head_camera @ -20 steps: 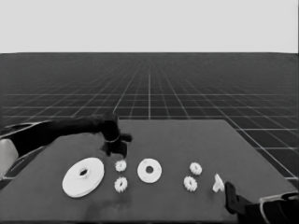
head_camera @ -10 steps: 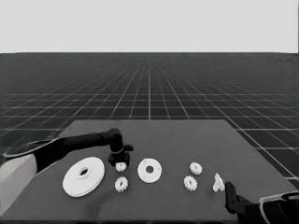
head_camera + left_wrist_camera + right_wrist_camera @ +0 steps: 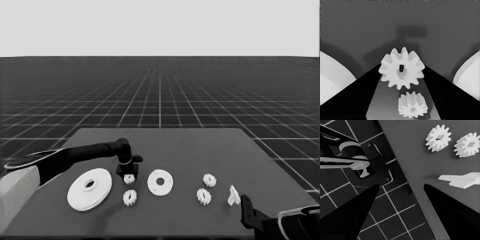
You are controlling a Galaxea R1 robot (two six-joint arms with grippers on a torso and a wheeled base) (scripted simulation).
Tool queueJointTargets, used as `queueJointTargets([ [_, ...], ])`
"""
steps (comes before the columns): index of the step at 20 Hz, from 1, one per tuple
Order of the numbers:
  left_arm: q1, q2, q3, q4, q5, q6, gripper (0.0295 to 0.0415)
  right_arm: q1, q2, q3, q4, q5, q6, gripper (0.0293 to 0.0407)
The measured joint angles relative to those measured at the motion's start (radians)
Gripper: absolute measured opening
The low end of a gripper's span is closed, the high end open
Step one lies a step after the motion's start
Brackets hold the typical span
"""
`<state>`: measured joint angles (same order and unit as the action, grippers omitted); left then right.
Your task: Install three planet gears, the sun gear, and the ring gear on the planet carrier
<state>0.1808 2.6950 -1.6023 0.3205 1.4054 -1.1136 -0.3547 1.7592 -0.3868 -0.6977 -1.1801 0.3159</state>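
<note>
Left tool (image 3: 129, 175): fingers apart, straddling small white toothed gear (image 3: 129, 178) on dark bench (image 3: 200, 150) | right tool (image 3: 247, 212): parked near corner, fingers apart | no containers.

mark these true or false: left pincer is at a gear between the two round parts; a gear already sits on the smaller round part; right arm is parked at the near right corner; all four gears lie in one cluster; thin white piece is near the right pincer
1. The left pincer is at a gear between the larger round part and the smaller round part. True.
2. A gear sits on the smaller round part. False: it is bare.
3. The right pincer is parked at the table's near right corner. True.
4. All four gears lie together. False: two lie between the round parts, two farther right.
5. The thin white piece lies near the right pincer. True.
</note>
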Motion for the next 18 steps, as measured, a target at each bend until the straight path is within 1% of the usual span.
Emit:
queueJointTargets([
  [4,0.0,0.0,0.0,0.0,0.0,0.0,0.0312,0.0,0.0,0.0,0.0,0.0,0.0,0.0385],
  [5,-0.062,-0.03,0.082,-0.059,0.049,-0.039,0.0312,0.0,0.0,0.0,0.0,0.0,0.0,0.0385],
  [6,-0.118,-0.043,0.117,-0.101,0.073,-0.056,0.0312,0.0,0.0,0.0,0.0,0.0,0.0,0.0385],
  [8,-0.169,-0.049,0.136,-0.145,0.092,-0.066,0.0312,0.0,0.0,0.0,0.0,0.0,0.0,0.0385],
  [10,-0.186,-0.05,0.14,-0.16,0.097,-0.067,0.0312,0.0,0.0,0.0,0.0,0.0,0.0,0.0385],
  [14,-0.192,-0.05,0.14,-0.168,0.1,-0.068,0.0312,0.0,0.0,0.0,0.0,0.0,0.0,0.0385],
  [16,-0.2,0.199,-0.062,-0.171,0.112,-0.124,0.0312,0.0,0.0,0.0,0.0,0.0,0.0,0.0385],
  [18,-0.202,0.311,-0.183,-0.175,0.109,-0.103,0.0312,0.0,0.0,0.0,0.0,0.0,0.0,0.0385],
])
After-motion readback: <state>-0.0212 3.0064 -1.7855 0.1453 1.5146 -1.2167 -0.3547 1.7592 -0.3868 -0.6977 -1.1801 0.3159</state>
